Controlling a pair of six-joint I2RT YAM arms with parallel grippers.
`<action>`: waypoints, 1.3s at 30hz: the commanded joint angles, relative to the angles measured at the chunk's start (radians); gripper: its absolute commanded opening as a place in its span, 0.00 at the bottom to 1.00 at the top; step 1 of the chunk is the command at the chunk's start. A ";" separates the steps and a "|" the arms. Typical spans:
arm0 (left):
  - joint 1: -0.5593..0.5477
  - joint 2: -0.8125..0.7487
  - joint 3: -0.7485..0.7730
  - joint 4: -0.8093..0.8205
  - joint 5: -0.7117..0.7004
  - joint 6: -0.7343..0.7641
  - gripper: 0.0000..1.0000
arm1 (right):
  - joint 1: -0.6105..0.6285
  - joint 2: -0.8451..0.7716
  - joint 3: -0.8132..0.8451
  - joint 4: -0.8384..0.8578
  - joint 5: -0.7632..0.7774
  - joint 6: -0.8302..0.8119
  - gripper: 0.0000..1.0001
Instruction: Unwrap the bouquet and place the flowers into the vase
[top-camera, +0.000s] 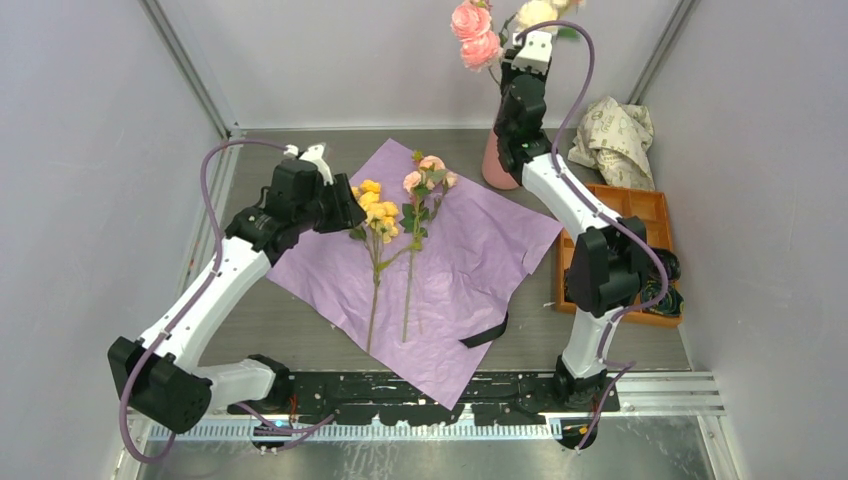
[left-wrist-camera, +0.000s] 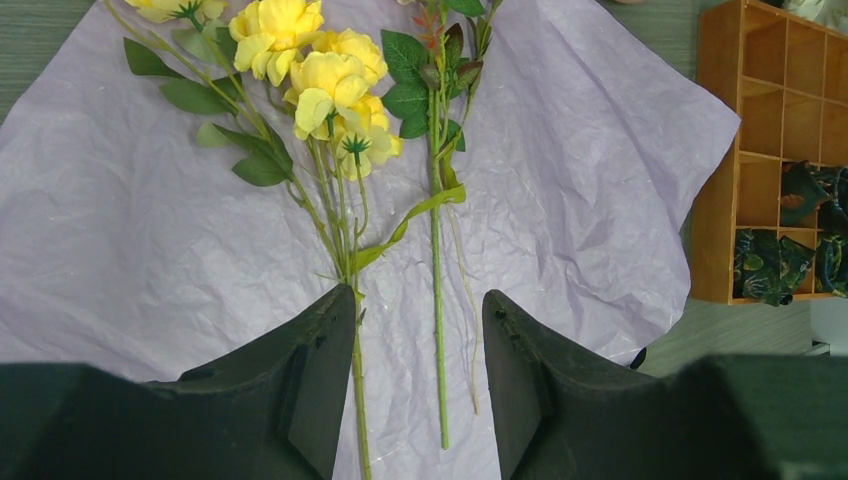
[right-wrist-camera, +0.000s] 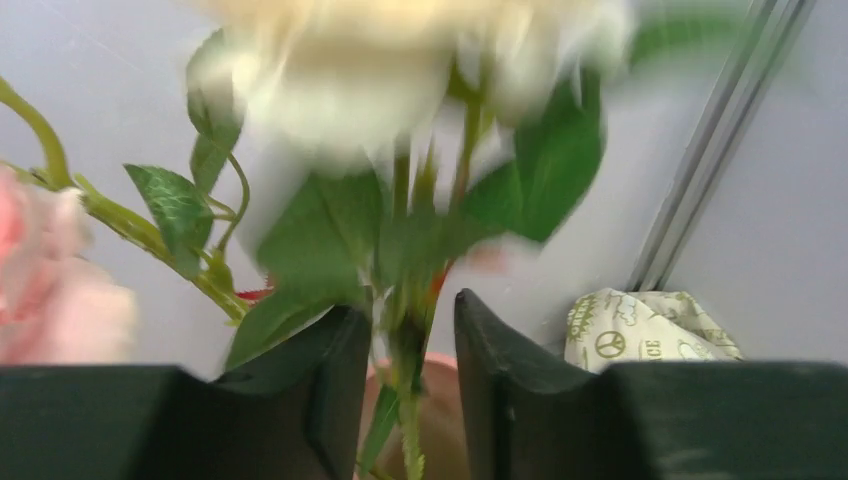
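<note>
The bouquet's lilac paper (top-camera: 470, 260) (left-wrist-camera: 120, 240) lies spread flat on the table, its black ribbon (top-camera: 487, 333) at the near edge. Two of the flowers lie on it: a yellow spray (top-camera: 378, 212) (left-wrist-camera: 320, 75) and a pink stem (top-camera: 428, 175) (left-wrist-camera: 437, 300). My left gripper (top-camera: 352, 208) (left-wrist-camera: 420, 310) hovers open over their stems, holding nothing. The salmon vase (top-camera: 492, 168) (right-wrist-camera: 435, 420) at the back holds pink blooms (top-camera: 475, 35) (right-wrist-camera: 50, 300) and a cream bloom (top-camera: 535, 12) (right-wrist-camera: 400, 70). My right gripper (top-camera: 522, 30) (right-wrist-camera: 412, 315) is above the vase, jaws apart around the cream bloom's stem.
Crumpled cream printed paper (top-camera: 615, 130) (right-wrist-camera: 640, 330) lies at the back right. An orange compartment tray (top-camera: 640, 215) (left-wrist-camera: 760, 150) with dark items sits right of the lilac paper. Grey enclosure walls stand close on the left, back and right.
</note>
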 joint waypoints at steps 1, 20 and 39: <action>0.001 0.010 -0.007 0.073 0.029 -0.013 0.51 | -0.003 -0.118 -0.035 0.078 0.021 0.044 0.53; 0.001 0.131 -0.008 0.147 0.102 -0.033 0.50 | -0.002 -0.352 -0.142 -0.079 -0.032 0.162 0.92; -0.025 0.691 0.391 0.115 0.156 -0.010 0.48 | 0.061 -0.856 -0.485 -0.386 -0.435 0.683 0.66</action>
